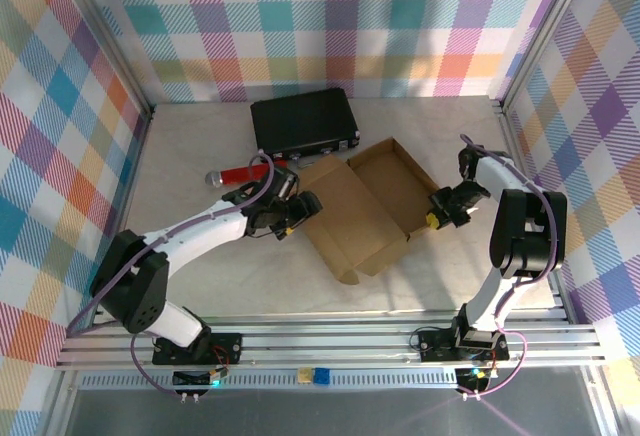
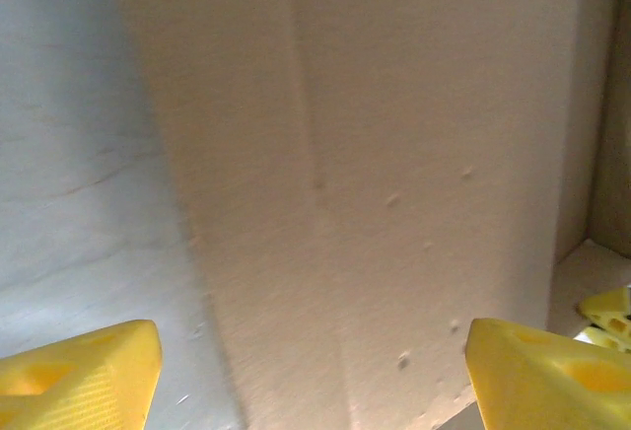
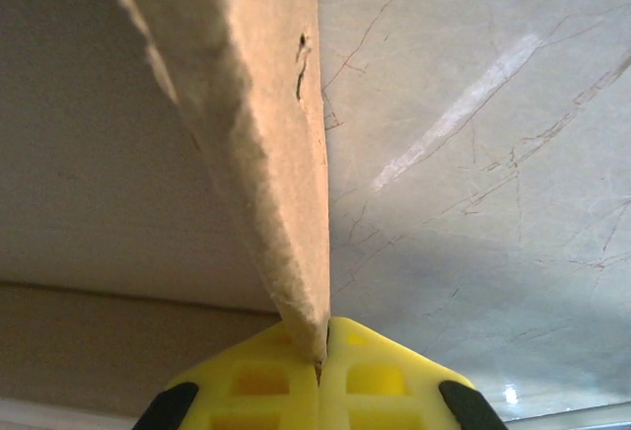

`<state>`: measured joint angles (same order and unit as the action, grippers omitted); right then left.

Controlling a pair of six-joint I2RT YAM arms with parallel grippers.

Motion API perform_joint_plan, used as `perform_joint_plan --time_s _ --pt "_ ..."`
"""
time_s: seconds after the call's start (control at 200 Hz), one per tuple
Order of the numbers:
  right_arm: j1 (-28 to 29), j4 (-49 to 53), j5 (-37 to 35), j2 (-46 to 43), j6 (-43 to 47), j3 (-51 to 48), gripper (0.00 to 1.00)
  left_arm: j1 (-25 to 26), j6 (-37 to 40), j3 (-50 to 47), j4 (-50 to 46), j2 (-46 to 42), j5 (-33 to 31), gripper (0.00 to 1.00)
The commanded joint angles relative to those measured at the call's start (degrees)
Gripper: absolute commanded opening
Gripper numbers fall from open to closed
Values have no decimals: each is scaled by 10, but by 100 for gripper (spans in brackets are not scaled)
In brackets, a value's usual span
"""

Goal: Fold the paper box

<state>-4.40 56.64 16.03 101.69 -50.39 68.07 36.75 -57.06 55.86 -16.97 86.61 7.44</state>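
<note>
The paper box (image 1: 365,211) lies mid-table as brown cardboard, its tray half raised at the right and its lid panel flat toward the left. My left gripper (image 1: 303,206) is at the lid's left edge. Its yellow fingertips (image 2: 79,376) stand wide apart, and the flat cardboard panel (image 2: 394,174) is close in front of my left gripper (image 2: 311,386). My right gripper (image 1: 438,218) is at the tray's right wall. In the right wrist view that gripper (image 3: 320,356) is shut on the edge of the upright cardboard wall (image 3: 266,154).
A black hard case (image 1: 305,121) lies behind the box at the back. A red-handled tool with a grey head (image 1: 238,175) rests left of the box, just behind my left arm. Patterned walls enclose the table on three sides.
</note>
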Motion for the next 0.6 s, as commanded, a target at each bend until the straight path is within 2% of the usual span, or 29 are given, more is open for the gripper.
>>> perform_joint_plan --time_s 0.0,0.11,0.26,0.335,0.41,0.51,0.595 --pt "-10 10 -17 26 -15 -20 0 15 -7 -28 100 5 -23 80" --pt "-14 11 -13 30 -14 -16 0 20 -12 -62 130 -8 -32 80" --pt "-18 7 0 37 -13 -14 0 22 -2 -70 54 -46 -80 81" --pt "-20 6 5 41 -13 -11 0 21 -22 -111 113 -61 -76 82" --pt "-20 7 7 42 -12 -10 0 21 -37 -144 220 -44 -46 81" --pt "-20 11 6 42 -11 -7 0 23 -42 -149 325 0 -24 77" --pt "-20 11 7 43 -13 -7 0 23 -39 -139 372 32 -22 72"
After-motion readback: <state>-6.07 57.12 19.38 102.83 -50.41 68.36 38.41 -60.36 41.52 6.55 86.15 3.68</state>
